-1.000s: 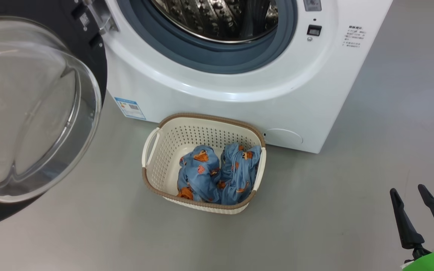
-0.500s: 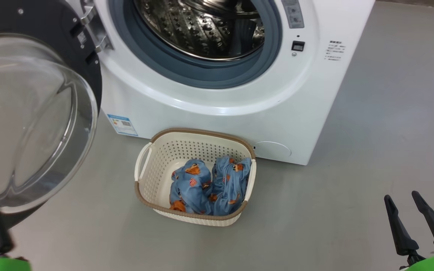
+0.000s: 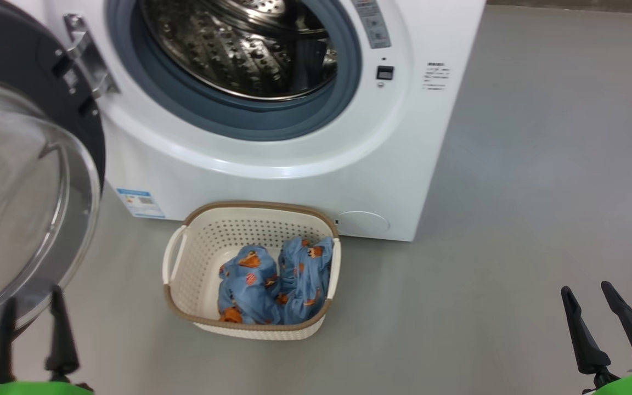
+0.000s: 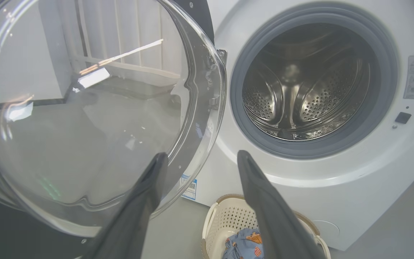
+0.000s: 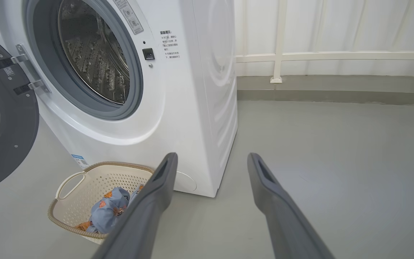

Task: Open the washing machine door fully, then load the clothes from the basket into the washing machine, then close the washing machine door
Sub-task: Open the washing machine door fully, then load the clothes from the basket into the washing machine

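Observation:
The white washing machine (image 3: 272, 164) stands with its steel drum (image 3: 239, 44) bare. Its black washing machine door (image 3: 25, 181), with the clear glass bulge, hangs swung out on the left. The cream basket (image 3: 184, 258) sits on the floor before the machine, holding the blue clothes (image 3: 272, 280) with orange figures. My left gripper (image 3: 33, 312) is at the lower left, just below the door's glass, open and empty. My right gripper (image 3: 587, 293) is at the lower right over bare floor, open and empty. The left wrist view shows the door (image 4: 84, 108), drum (image 4: 307, 86) and basket (image 4: 225, 216).
Grey floor (image 3: 513, 219) spreads to the right of the machine. A white railing and a low kerb (image 5: 336, 90) run behind, in the right wrist view. A blue label (image 3: 140, 203) is on the machine's lower front.
The head camera has swung, shifting the whole scene leftward and down. My left gripper has come into view at the lower left and has opened. The right gripper stays as it was.

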